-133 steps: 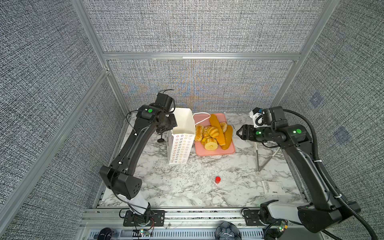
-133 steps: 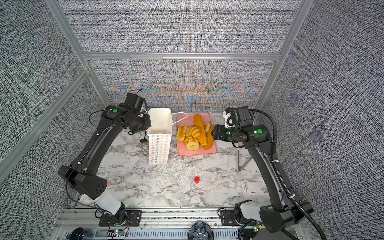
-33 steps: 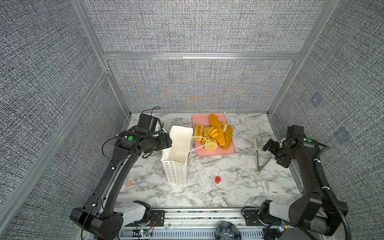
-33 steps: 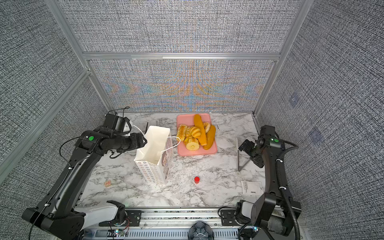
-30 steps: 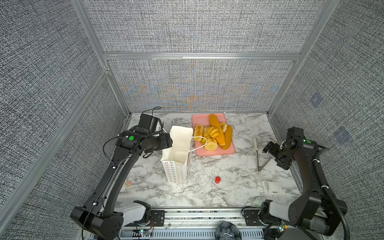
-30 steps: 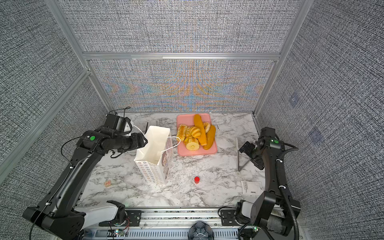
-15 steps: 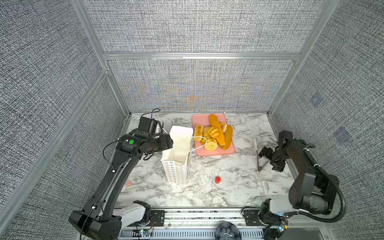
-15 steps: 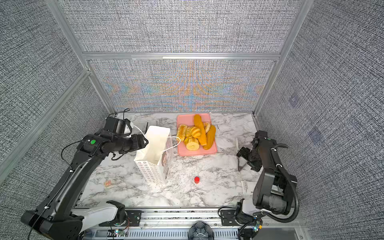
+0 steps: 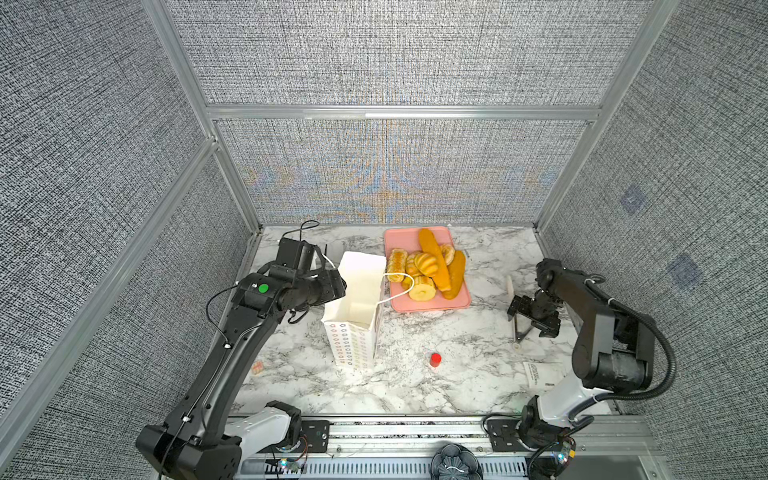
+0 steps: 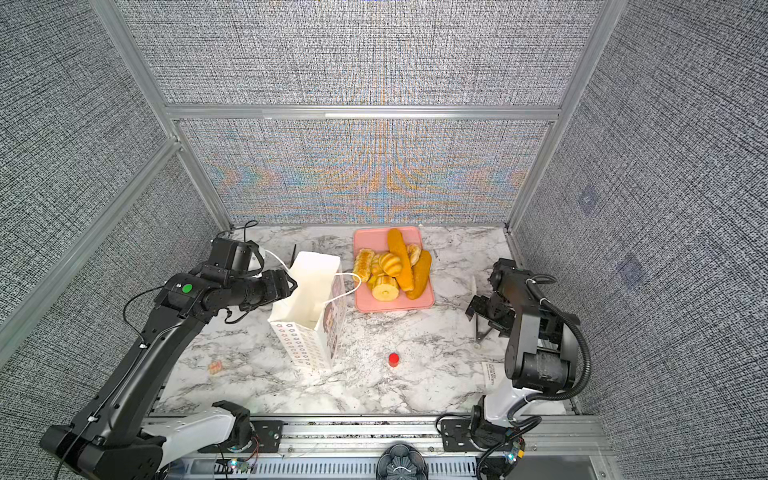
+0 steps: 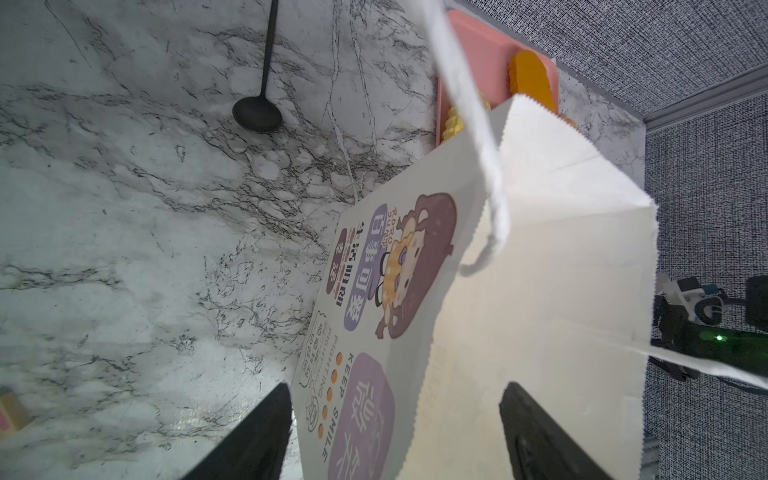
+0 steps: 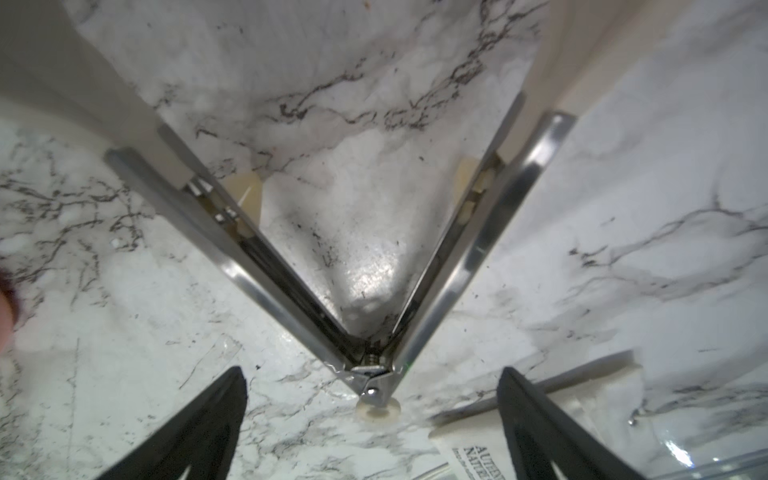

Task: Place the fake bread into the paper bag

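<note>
The fake bread (image 9: pixel 428 266) (image 10: pixel 390 266) lies heaped on a pink tray (image 9: pixel 428 305) at the back middle. Left of it stands the paper bag (image 9: pixel 357 316) (image 10: pixel 307 316), tilted, mouth open, a cord handle draped toward the tray. My left gripper (image 9: pixel 338 286) (image 11: pixel 394 386) is open at the bag's rim, one finger outside the printed wall (image 11: pixel 519 291), the other inside. My right gripper (image 9: pixel 532 318) (image 12: pixel 372 372) hangs open just above the hinge of steel tongs (image 9: pixel 517 328) (image 12: pixel 436 270) lying spread on the table.
A small red cylinder (image 9: pixel 435 359) stands in front of the tray. A black spoon (image 11: pixel 257 116) lies behind the bag. A printed leaflet (image 9: pixel 540 374) sits at the front right and a small block (image 9: pixel 257 368) at the front left. Textured walls enclose the marble table.
Since the earliest frames the bag has come forward from the back and now leans. Over the last second my right gripper dropped down toward the tongs; the left arm hardly moved.
</note>
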`<control>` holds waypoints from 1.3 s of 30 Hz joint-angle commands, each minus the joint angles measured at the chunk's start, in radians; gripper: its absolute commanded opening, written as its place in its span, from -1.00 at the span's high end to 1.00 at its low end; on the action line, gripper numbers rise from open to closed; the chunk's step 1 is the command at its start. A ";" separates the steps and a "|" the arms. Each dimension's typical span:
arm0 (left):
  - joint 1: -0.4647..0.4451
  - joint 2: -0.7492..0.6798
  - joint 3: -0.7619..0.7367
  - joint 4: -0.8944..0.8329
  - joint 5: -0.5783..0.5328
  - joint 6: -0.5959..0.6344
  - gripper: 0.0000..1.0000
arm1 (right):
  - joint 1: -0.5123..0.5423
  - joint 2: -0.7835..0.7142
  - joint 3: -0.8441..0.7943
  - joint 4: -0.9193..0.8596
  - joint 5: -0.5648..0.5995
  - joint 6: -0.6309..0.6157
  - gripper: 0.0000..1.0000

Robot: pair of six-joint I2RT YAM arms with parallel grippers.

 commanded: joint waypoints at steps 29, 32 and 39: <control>0.001 0.001 -0.008 0.014 -0.008 -0.026 -0.60 | 0.136 0.193 0.162 0.089 0.069 -0.118 -0.53; 0.001 0.002 -0.008 0.014 -0.009 -0.029 -0.60 | 0.137 0.189 0.156 0.101 0.044 -0.110 -0.70; 0.001 -0.009 -0.015 0.012 -0.017 -0.032 -0.60 | 0.135 0.144 0.125 0.169 -0.014 -0.084 -0.82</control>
